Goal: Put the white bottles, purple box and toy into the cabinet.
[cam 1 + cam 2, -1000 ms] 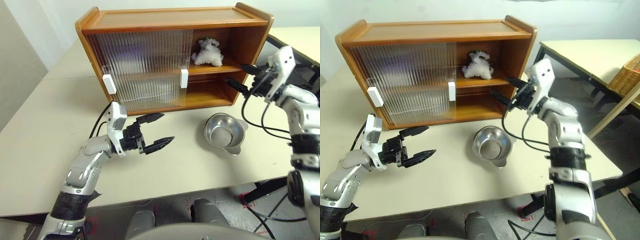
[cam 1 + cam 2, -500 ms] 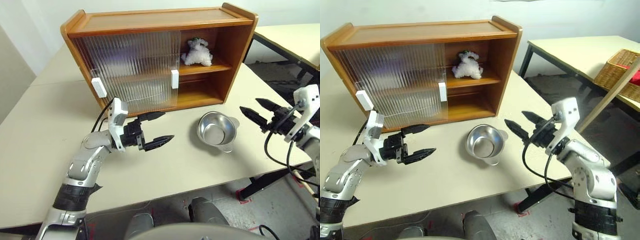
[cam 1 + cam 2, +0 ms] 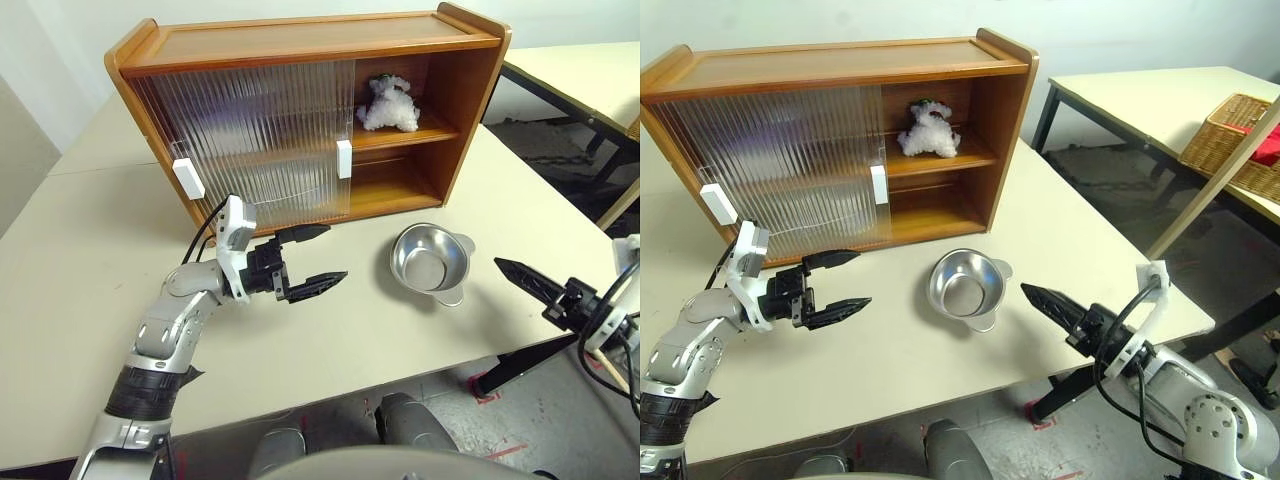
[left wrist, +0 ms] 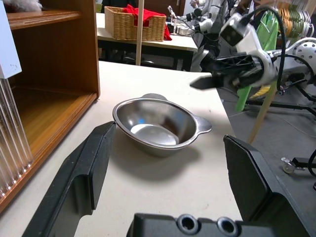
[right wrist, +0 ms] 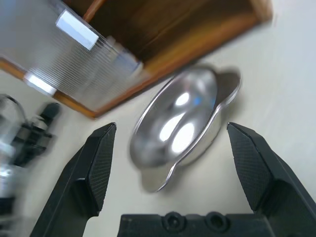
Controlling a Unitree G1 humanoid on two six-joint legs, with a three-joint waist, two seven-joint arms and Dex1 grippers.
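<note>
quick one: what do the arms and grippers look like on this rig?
Silver-grey jointed arm shells with black ribbed bands. White camera blocks sit at the wrists, and loose black cables loop beside them. Left gripper and right gripper each have two black, pointed, tapering fingers.

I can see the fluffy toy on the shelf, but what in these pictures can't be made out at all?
- Behind the cabinet's ribbed sliding doors: both eye views give only blurred shapes, so its contents are unreadable.
- The toy's details: too small in the eye views; cut off by the edge in the left wrist view.
- The red item in the wicker basket: partly cut off by the picture's edge.
</note>
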